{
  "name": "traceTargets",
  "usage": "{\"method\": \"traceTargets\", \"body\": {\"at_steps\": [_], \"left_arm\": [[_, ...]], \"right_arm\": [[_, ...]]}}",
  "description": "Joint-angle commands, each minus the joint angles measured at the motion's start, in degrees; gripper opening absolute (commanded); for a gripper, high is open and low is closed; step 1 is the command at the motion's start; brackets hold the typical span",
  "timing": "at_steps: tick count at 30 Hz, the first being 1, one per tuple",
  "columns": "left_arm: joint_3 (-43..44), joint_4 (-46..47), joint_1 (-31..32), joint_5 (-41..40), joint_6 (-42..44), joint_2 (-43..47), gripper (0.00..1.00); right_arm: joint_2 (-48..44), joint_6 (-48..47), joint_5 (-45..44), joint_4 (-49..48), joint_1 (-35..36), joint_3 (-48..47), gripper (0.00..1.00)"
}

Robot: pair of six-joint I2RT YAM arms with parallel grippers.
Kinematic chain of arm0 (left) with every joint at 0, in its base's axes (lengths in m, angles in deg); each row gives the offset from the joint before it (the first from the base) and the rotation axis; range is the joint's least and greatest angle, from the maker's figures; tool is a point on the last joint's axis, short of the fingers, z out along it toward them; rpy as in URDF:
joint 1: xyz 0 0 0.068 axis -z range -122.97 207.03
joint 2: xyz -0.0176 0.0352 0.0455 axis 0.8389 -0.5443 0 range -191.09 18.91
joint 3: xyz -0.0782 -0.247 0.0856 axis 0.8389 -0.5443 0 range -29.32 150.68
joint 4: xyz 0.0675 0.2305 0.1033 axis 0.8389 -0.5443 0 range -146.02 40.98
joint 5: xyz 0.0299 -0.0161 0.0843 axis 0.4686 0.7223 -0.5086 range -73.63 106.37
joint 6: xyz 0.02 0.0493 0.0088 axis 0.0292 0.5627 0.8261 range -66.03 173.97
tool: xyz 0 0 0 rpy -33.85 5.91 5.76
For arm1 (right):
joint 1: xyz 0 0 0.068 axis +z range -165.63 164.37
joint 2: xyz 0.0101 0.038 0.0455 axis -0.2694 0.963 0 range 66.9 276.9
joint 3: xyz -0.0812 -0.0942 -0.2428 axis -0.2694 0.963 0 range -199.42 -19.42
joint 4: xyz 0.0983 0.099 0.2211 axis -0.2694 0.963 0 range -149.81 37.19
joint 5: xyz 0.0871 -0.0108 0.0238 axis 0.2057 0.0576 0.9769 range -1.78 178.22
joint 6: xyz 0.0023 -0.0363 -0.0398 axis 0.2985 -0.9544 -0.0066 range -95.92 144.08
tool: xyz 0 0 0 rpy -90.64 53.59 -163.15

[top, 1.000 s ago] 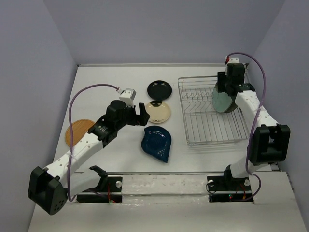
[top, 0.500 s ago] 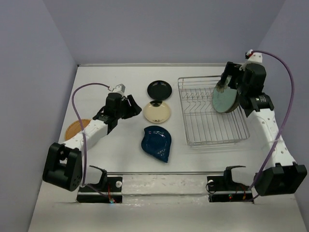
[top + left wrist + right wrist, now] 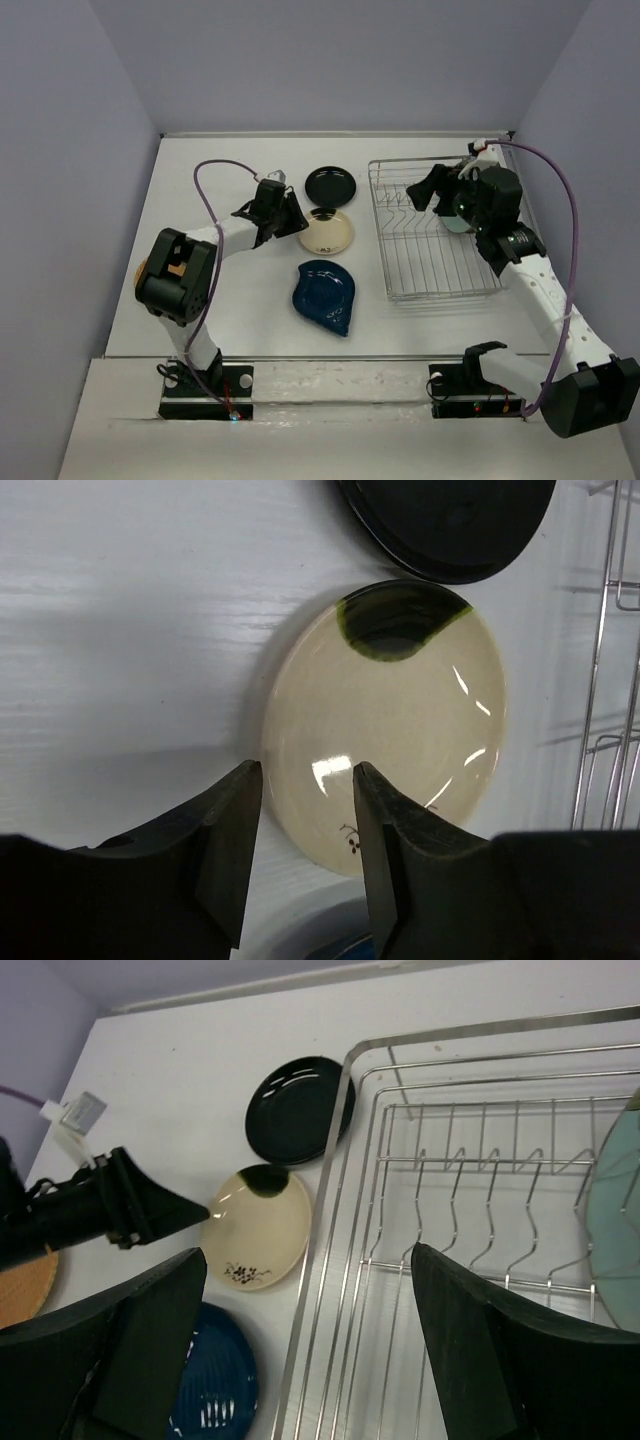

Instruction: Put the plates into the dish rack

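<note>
The wire dish rack (image 3: 425, 262) stands at the right, and a pale teal plate (image 3: 615, 1210) stands upright in it at the far right. My right gripper (image 3: 432, 190) hovers over the rack's back left part, open and empty (image 3: 308, 1260), apart from the teal plate. The cream plate (image 3: 330, 233) lies flat left of the rack. My left gripper (image 3: 296, 221) is open, its fingertips at the cream plate's left rim (image 3: 305, 770). The glossy black plate (image 3: 331, 184) lies behind it, the dark blue teardrop plate (image 3: 325, 297) in front. No grey speckled plate shows.
The orange woven plate (image 3: 20, 1285) lies at the far left, mostly hidden behind my left arm in the top view. The left arm's purple cable (image 3: 215, 170) loops above the table. Walls close the table at the back and sides.
My right gripper has let go of the teal plate and moved left over the rack. My left gripper has reached right to the cream plate's rim.
</note>
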Motion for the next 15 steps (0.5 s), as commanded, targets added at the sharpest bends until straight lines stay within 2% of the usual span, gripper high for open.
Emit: {"method": "traceTargets", "body": {"at_steps": [1, 6, 10, 13, 15], "left_arm": [[4.03, 0.47, 0.75, -3.18, 1.41, -3.91, 0.5], [5.35, 0.38, 0.75, -5.55, 2.03, -6.9, 0.38], [6.06, 0.12, 0.75, -5.91, 2.38, -8.04, 0.24], [5.36, 1.34, 0.75, -7.32, 2.82, -8.48, 0.06], [4.75, 1.79, 0.66, -7.14, 2.82, -8.31, 0.06]], "right_arm": [[-0.26, 1.19, 2.08, -5.05, 3.43, 0.87, 0.88], [0.44, 1.98, 3.14, -6.63, 5.54, 1.75, 0.88], [1.49, 2.16, 3.4, -7.25, 7.38, 1.67, 0.88], [2.28, 2.16, 3.84, -7.69, 8.0, 1.75, 0.88], [2.9, 2.16, 3.84, -7.69, 8.61, 1.67, 0.88]]}}
